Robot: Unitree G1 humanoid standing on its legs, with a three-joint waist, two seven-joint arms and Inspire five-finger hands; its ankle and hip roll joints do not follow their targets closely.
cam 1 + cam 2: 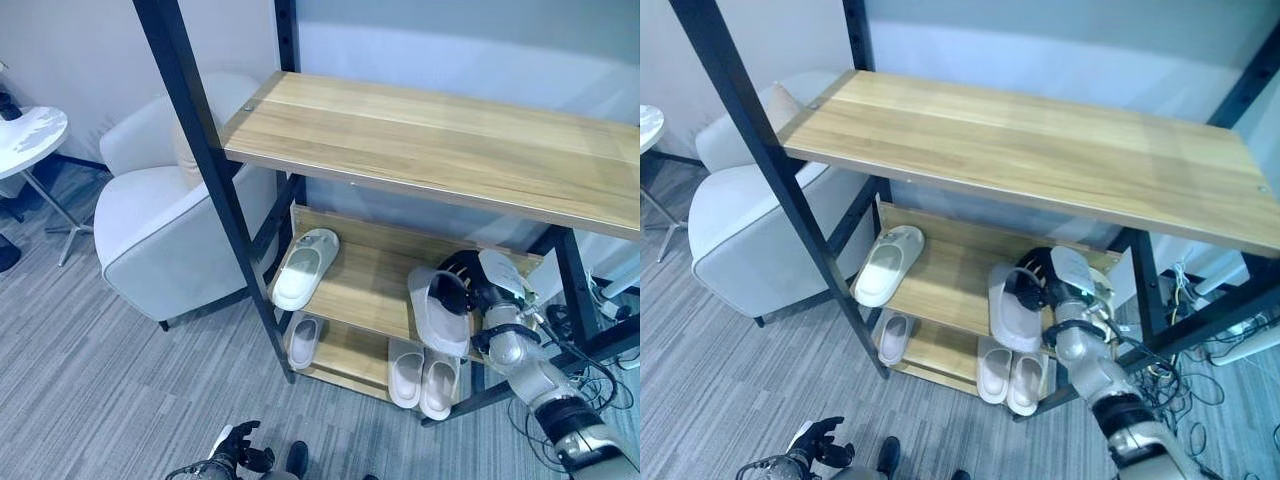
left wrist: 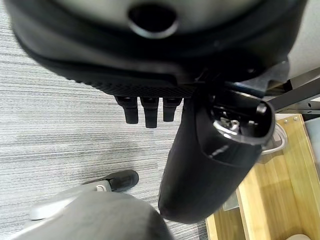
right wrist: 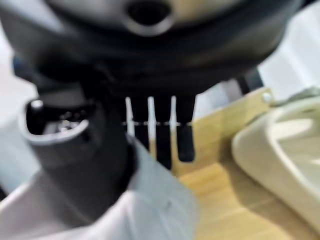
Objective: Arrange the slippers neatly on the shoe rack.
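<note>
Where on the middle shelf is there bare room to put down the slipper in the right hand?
Bare wood lies between the lone slipper at the left end and the held slipper in the right hand. The shelf's right end is crowded.

Pale slippers: two (image 1: pixel 305 267) (image 1: pixel 437 312) on shoe rack's (image 1: pixel 370 290) middle shelf, three (image 1: pixel 303 341) (image 1: pixel 405 372) (image 1: pixel 439 383) below.

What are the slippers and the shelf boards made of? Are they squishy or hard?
The slipper in the right hand looks like soft moulded foam or rubber: one smooth, pale, matte piece with rounded edges. Probably squishy, though the pictures can't prove it. The top shelf board looks like hard, light wood or wood-look laminate, with streaky grain.
</note>
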